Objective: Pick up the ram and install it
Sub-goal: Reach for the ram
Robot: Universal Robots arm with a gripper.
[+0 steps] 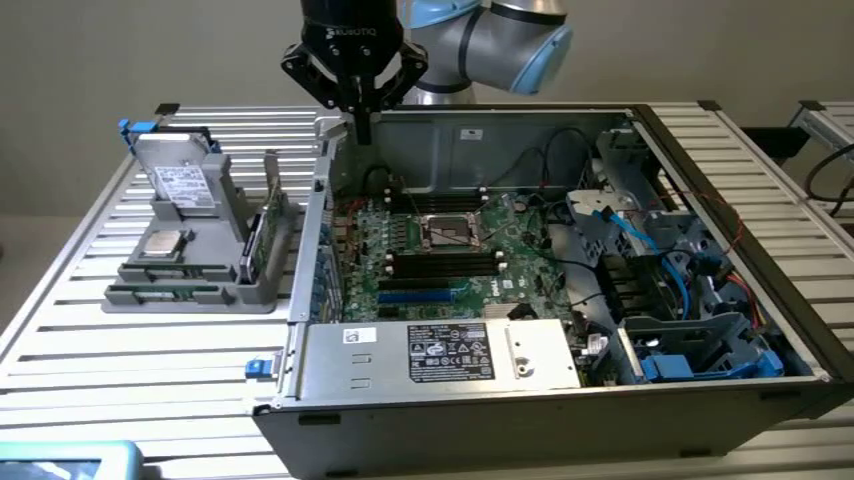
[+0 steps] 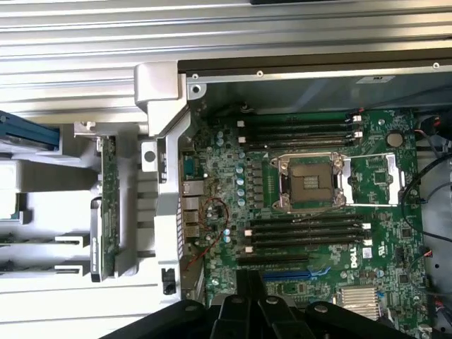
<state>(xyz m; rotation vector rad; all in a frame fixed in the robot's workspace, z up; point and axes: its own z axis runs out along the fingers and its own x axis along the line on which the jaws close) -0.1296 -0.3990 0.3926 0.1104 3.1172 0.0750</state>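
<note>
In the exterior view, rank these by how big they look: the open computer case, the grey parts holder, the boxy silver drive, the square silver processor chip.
Largest to smallest:
1. open black and silver metal computer case
2. grey plastic parts holder
3. boxy silver labelled drive
4. square silver processor chip

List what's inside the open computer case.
Inside the case: a green motherboard with a processor socket, black slots, cables and blue drive brackets. A labelled metal box covers the board's near edge.
</note>
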